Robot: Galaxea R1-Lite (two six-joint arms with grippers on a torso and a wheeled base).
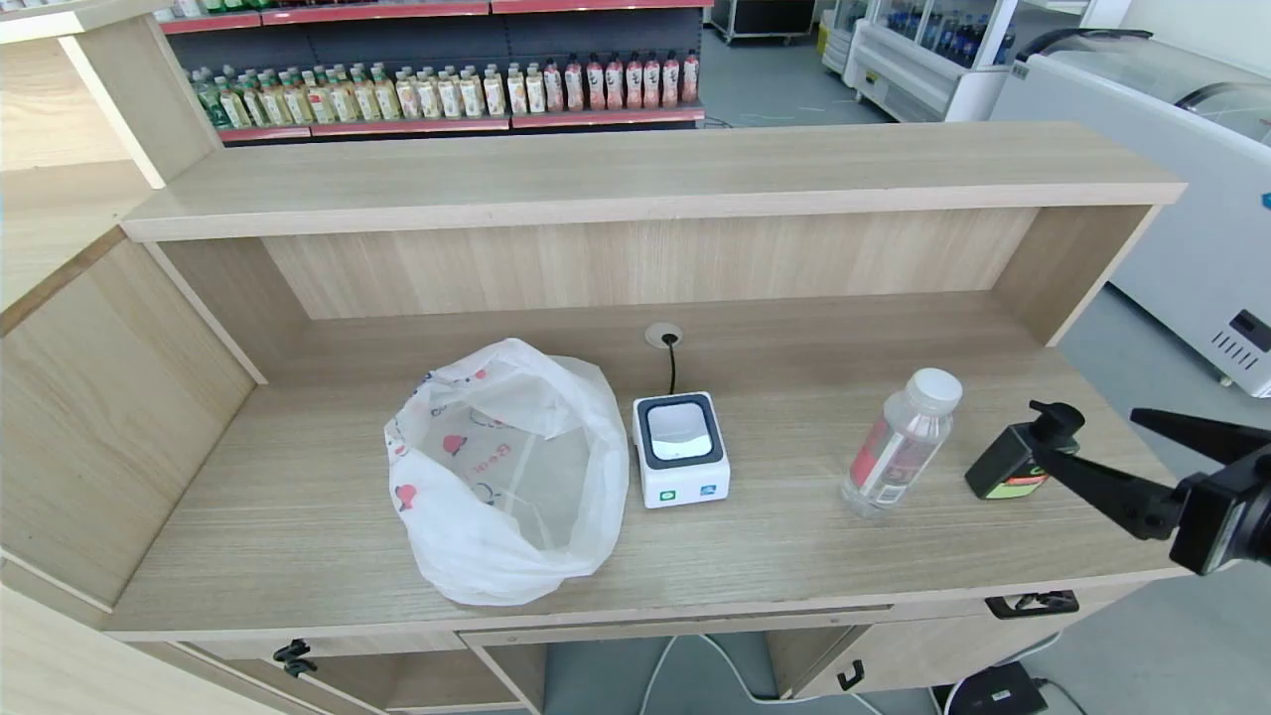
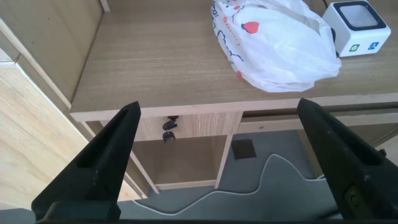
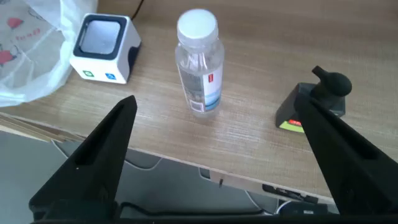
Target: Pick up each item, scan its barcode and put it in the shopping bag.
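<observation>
R gripper (image 1: pixel 1087 439) is hovering, fingers wide apart, at the counter's (image 1: pixel 298 516) right near corner, facing the small black bottle (image 1: pixel 1008 465) (nearest item, prob. first pick). Water bottle (image 1: pixel 902 442) is standing just left. The scanner (image 1: pixel 680 449) and open shopping bag (image 1: pixel 506 472) are sitting farther left, bag beside scanner for quick drops. L gripper (image 2: pixel 219 107), also spread, is hovering off the near-left edge.

Surface: wooden counter (image 1: pixel 298 497).
Left: white shopping bag (image 1: pixel 506 467), mouth open.
Centre: scanner (image 1: pixel 680 449), just beside the bag.
Right: clear water bottle (image 1: pixel 902 442), upright; dark container (image 1: pixel 1013 465) near it.
</observation>
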